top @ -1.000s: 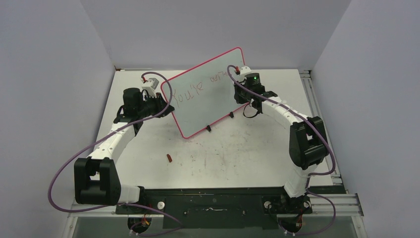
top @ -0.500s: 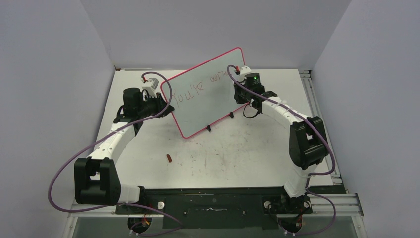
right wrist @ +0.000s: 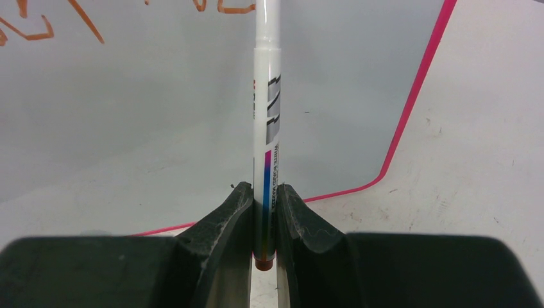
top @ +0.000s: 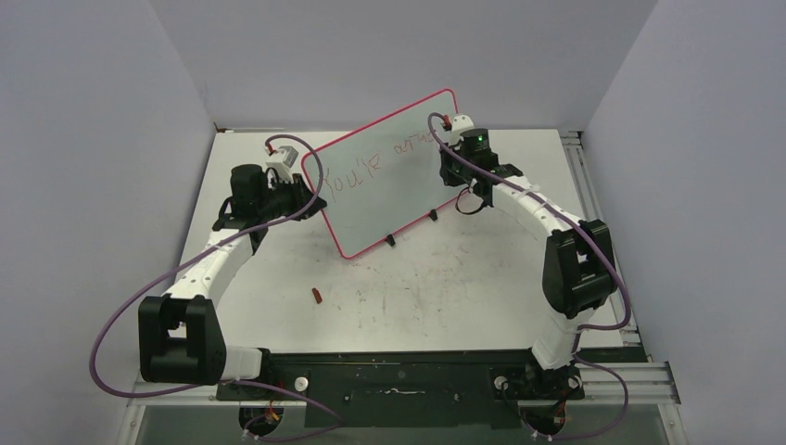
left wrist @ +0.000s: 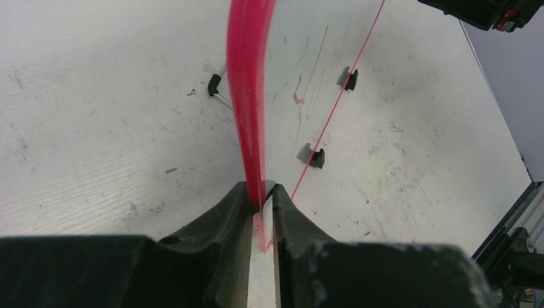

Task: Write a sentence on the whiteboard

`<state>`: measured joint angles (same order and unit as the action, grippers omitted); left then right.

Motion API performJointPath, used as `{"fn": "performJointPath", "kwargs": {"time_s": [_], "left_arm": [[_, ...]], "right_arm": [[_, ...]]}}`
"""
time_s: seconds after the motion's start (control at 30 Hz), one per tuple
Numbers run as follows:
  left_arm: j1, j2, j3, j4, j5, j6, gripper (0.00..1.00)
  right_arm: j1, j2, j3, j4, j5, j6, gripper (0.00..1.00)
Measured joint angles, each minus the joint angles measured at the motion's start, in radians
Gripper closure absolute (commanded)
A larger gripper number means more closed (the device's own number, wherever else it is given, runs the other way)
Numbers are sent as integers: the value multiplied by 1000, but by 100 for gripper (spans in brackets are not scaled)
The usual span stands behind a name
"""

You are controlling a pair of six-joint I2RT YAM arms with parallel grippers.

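The whiteboard (top: 389, 171) stands tilted on the table, pale with a pink-red rim. My left gripper (left wrist: 262, 196) is shut on the rim (left wrist: 247, 96) at the board's left edge. The sentence (top: 371, 162) shows as thin reddish-brown words, "You're" and a second word further right. My right gripper (right wrist: 263, 192) is shut on a white marker (right wrist: 267, 122), which points at the board just below the red strokes (right wrist: 38, 25). In the top view this gripper (top: 451, 141) sits at the board's upper right, by the second word.
A small red marker cap (top: 316, 296) lies on the table in front of the board. Two black clip feet (top: 391, 240) sit at the board's lower edge. Walls enclose the table on three sides.
My right gripper with the marker has shifted a little up and slightly to the right along the board's upper right. The left arm and the board have stayed put.
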<state>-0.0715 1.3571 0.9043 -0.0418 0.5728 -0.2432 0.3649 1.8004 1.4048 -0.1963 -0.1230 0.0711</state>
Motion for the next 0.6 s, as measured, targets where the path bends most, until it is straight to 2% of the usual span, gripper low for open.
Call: {"fn": "performJointPath", "kwargs": {"time_s": [0.6], "left_arm": [[-2, 0, 8, -16, -4, 11, 100]], "right_arm": [[-12, 37, 66, -40, -24, -15, 95]]}}
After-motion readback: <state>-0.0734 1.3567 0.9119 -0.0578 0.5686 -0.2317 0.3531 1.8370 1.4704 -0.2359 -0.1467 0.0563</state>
